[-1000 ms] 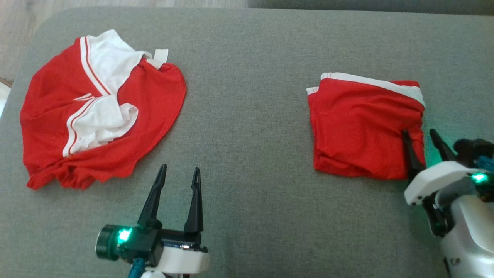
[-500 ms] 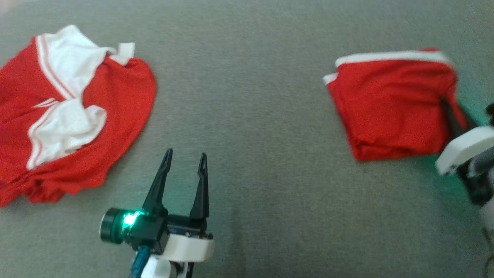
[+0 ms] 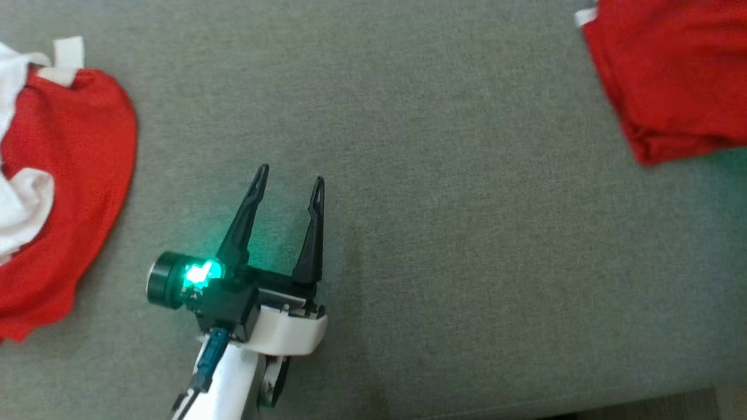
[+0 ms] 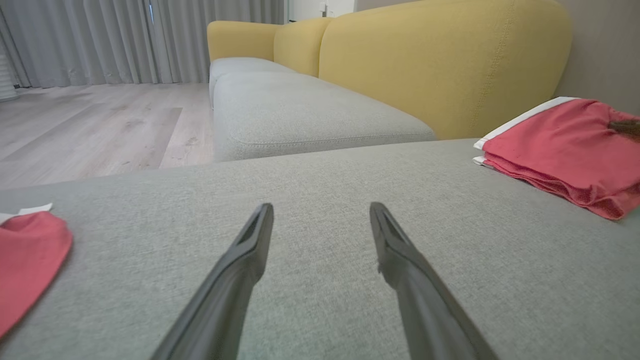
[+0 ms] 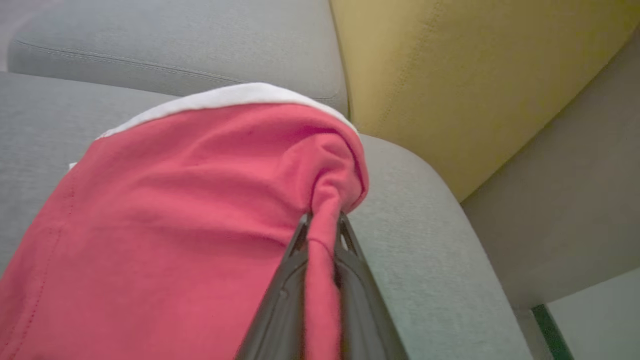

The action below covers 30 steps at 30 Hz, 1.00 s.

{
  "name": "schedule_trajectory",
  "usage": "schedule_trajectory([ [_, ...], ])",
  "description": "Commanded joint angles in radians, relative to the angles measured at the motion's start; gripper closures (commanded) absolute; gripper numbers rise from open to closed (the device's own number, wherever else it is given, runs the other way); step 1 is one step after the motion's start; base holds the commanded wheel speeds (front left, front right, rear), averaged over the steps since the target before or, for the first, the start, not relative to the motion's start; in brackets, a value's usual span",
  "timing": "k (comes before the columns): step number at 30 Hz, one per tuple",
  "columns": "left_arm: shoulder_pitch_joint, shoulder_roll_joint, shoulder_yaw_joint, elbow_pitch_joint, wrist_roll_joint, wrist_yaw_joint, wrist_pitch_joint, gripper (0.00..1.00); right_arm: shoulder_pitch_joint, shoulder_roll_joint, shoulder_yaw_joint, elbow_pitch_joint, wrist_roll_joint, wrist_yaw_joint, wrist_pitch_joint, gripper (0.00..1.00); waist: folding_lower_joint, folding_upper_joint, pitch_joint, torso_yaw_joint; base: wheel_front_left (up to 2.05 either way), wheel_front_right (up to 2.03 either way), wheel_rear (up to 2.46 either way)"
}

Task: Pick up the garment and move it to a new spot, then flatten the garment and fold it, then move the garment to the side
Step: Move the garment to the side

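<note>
The folded red garment [image 3: 671,76] with a white band lies at the top right of the grey cushion [image 3: 437,233] in the head view. In the left wrist view the garment [image 4: 565,150] rests at the right. My right gripper [image 5: 323,220] is shut on a bunched fold at the red garment's [image 5: 175,200] edge, and the cloth is pulled up around the fingertips. My left gripper [image 3: 291,174] hovers open over bare cushion at centre left, with nothing between its fingers [image 4: 250,250], well apart from the garment.
A second red and white garment [image 3: 64,175] lies crumpled at the cushion's left; its corner [image 4: 25,255] shows low left. A yellow sofa back [image 4: 440,65] rises behind. The cushion's front edge [image 3: 642,402] runs along the bottom right. Wooden floor [image 4: 75,125] lies beyond.
My right gripper has shut on the folded garment's right edge and drawn it to the right, passing out of the head picture. The head camera has shifted too. The left gripper stays open.
</note>
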Motion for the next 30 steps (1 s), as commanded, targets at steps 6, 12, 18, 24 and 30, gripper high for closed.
schedule_trajectory([
  [6,-0.032,0.003,0.032,-0.049,0.017,-0.013,-0.005,0.0,-0.036,-0.067,-0.074,-0.015,-0.067,-0.001,-0.025,1.0,-0.0002,0.0,0.052,-0.017,0.0,0.0,0.0],
  [12,-0.037,0.003,0.031,-0.053,0.021,-0.021,-0.005,0.0,-0.031,-0.061,-0.156,-0.031,-0.125,-0.001,-0.008,1.0,-0.0002,0.0,0.06,-0.009,0.0,0.0,0.0],
  [18,-0.038,0.002,0.026,-0.052,0.017,-0.021,-0.005,0.0,-0.006,-0.064,-0.227,-0.051,-0.184,-0.001,0.008,1.0,-0.0002,0.0,0.056,0.003,0.0,0.0,0.0],
  [24,-0.032,0.002,0.021,-0.045,0.018,-0.018,-0.005,0.0,0.018,-0.051,-0.263,-0.081,-0.232,-0.001,0.025,1.0,-0.0002,0.0,0.048,0.011,0.0,0.0,0.0],
  [30,-0.026,0.001,0.02,-0.037,0.014,-0.017,-0.005,0.0,0.033,-0.035,-0.297,-0.097,-0.297,-0.001,0.036,0.0,-0.0002,0.0,0.03,0.016,0.0,0.0,0.0],
])
